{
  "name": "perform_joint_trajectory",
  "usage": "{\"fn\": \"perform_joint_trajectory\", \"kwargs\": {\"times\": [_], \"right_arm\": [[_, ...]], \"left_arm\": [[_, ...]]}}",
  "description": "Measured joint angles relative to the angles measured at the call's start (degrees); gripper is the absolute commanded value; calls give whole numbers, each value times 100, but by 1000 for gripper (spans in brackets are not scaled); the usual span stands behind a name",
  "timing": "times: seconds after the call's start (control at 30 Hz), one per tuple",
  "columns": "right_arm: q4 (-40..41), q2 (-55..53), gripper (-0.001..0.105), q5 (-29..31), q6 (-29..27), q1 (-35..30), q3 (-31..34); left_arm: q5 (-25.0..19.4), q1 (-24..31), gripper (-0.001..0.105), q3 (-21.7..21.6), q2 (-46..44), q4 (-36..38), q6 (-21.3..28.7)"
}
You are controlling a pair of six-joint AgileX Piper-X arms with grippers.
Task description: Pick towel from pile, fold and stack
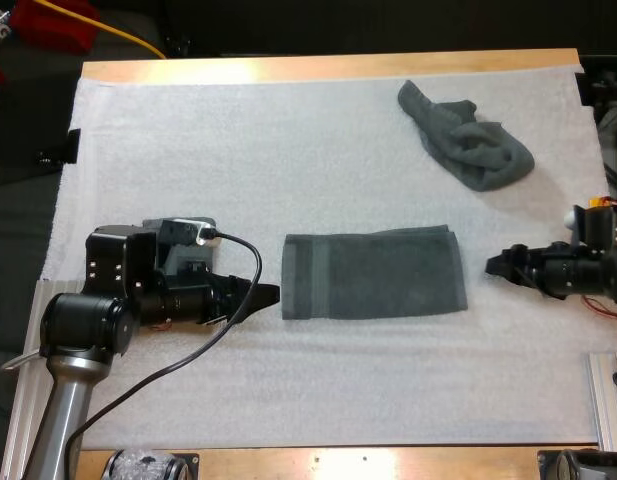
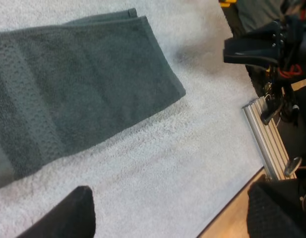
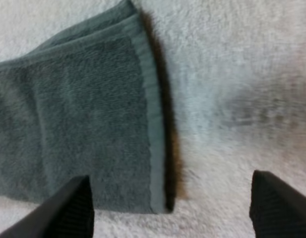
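surface: white mat (image 1: 188, 150) on wooden table (image 1: 318, 68) | folded towel (image 1: 373, 275) flat — mid-mat

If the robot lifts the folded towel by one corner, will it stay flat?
Probably not: the folded towel is soft cloth in loose layers, so it would likely droop and unfold. Pushed, it may bunch up on the fuzzy mat.

matt terry-cloth folded towel (image 1: 373, 274), fuzzy white mat (image 1: 288, 150), smooth wooden table (image 1: 328, 68)
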Motion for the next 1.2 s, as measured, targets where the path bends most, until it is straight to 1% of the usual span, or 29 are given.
{"fn": "perform_joint_trajectory", "kwargs": {"times": [0.07, 0.2, 0.43, 0.53, 0.73, 0.93, 1.03, 1.2], "right_arm": [[-222, 480, 65, -318, 0, 0, -12], [-435, 966, 65, -528, 0, 0, -12], [-728, 1508, 65, -1009, 46, 0, -12], [-841, 1642, 65, -1176, 197, 0, -12], [-985, 1762, 65, -1228, 379, 107, -12], [-1118, 1866, 65, -1224, 608, 429, -47], [-1164, 1914, 65, -1148, 798, 594, -86], [-1219, 1947, 65, -1050, 946, 887, -143]], "left_arm": [[0, 0, 63, 0, 0, 47, 0], [0, 0, 63, 0, 0, 57, 0], [0, 0, 63, 0, 0, 57, 0], [0, 0, 63, 0, 0, 57, 0], [0, 0, 63, 0, 0, 57, 0], [0, 0, 63, 0, 0, 57, 0], [0, 0, 63, 0, 0, 57, 0], [0, 0, 63, 0, 0, 57, 0]]}}
